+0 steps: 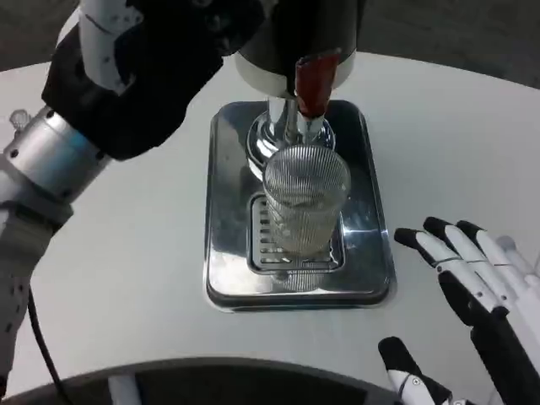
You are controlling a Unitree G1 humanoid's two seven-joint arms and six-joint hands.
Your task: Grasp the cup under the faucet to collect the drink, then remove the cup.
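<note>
A clear ribbed cup [305, 198] stands upright on the drip grate of the silver tray [224, 253], right under the chrome faucet [291, 131]. A red tap lever [315, 84] juts out from the dark dispenser body [295, 34] above it. My left hand [135, 76] is raised at the top left, its dark palm against the dispenser's upper side; its fingers are spread open. My right hand [477, 291] is raised at the right of the tray, fingers spread, holding nothing, a short way from the cup.
The white round table [126, 278] carries the tray at its middle. Its front edge curves along the bottom of the picture. My left forearm [46, 160] crosses the upper left.
</note>
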